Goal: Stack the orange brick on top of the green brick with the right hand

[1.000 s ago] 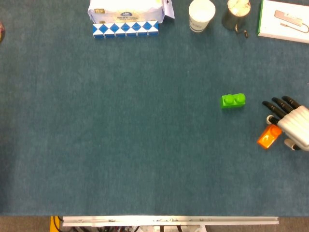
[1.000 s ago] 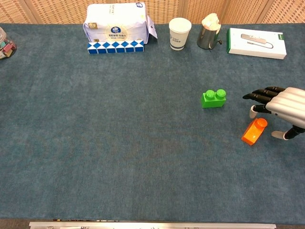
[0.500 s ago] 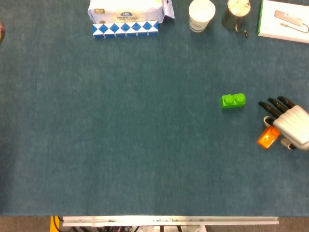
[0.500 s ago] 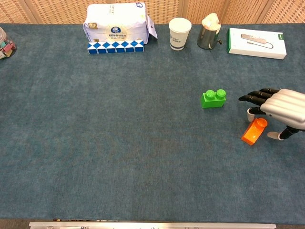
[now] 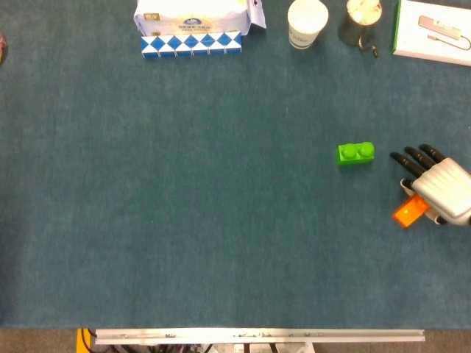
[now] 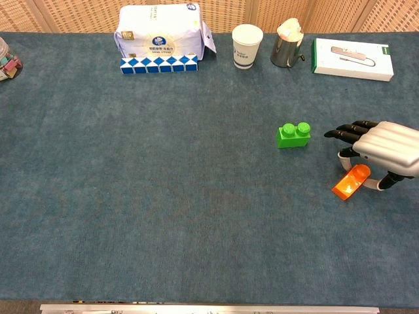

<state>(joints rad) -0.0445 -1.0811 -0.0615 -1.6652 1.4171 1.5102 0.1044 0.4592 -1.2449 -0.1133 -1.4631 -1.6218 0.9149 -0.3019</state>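
Note:
The green brick [image 5: 355,153] [image 6: 293,135] lies studs-up on the blue-green table cloth, right of centre. The orange brick [image 5: 409,212] [image 6: 349,183] lies at an angle to its lower right, its far end covered by my right hand [image 5: 441,187] [image 6: 383,149]. The hand is low over that end, with its dark fingers [image 6: 347,131] stretched out toward the left and apart. Two pale tips [image 6: 343,154] flank the brick's covered end; I see no firm grip. My left hand shows in neither view.
Along the far edge stand a white packet [image 6: 159,29] with a blue-white checked strip [image 6: 159,64], a paper cup [image 6: 247,45], a metal cup [image 6: 287,50] and a white box [image 6: 352,59]. A jar [image 6: 6,61] sits at the far left edge.
My right hand has slid left and lower over the orange brick, covering more of its far end. The brick has barely shifted; the green brick is unmoved.

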